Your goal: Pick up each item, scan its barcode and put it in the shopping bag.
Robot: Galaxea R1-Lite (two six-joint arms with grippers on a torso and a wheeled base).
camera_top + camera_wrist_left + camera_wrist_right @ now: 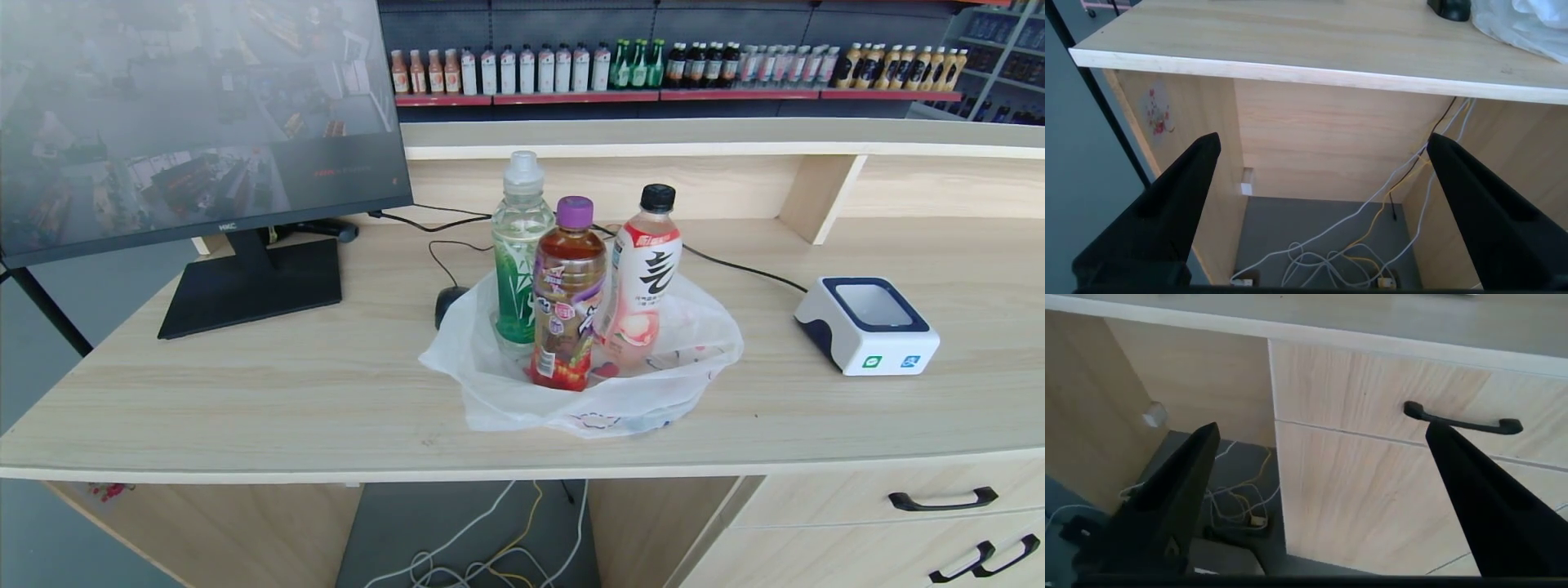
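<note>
Three bottles stand upright inside a white plastic shopping bag (653, 384) on the wooden counter: a clear bottle with a green label (519, 245), a brown tea bottle with a purple cap (567, 294), and a pink bottle with a black cap (645, 278). A white and blue barcode scanner (867, 325) sits to the bag's right. My left gripper (1323, 208) is open, held in front of the counter's front edge, facing the knee space. My right gripper (1323, 498) is open too, held in front of the drawers (1372, 400). An edge of the bag (1527, 24) shows on the counter top.
A monitor (196, 122) on a black stand occupies the counter's left. A black mouse (449, 304) and its cables lie behind the bag. A raised shelf (718, 139) runs along the back. Loose cables (1347, 253) lie on the floor under the counter. Drawer handles (943, 500) are at lower right.
</note>
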